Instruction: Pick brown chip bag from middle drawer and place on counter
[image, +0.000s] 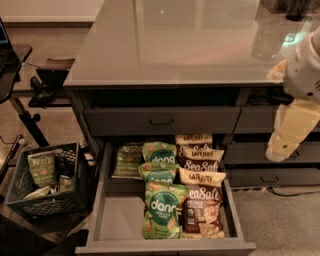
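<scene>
grey middle drawer (116, 222) open, pick not yet begun
your gripper (289, 132) hangs at 3 o'clock, clear of the drawer; it is open and empty. brown chip bag (202, 210) lies frontmost at 5 o'clock, touching a green dang bag (161, 210), open to reach from above; counter (170, 45) at 12.

A rounded white plastic arm shell (305, 70) sits at the right edge, grey-shadowed along its lower rim. Beneath it is a pale cream boxy segment (296, 122), smooth-sided, tapering to the gripper (278, 150) lower at that edge
</scene>
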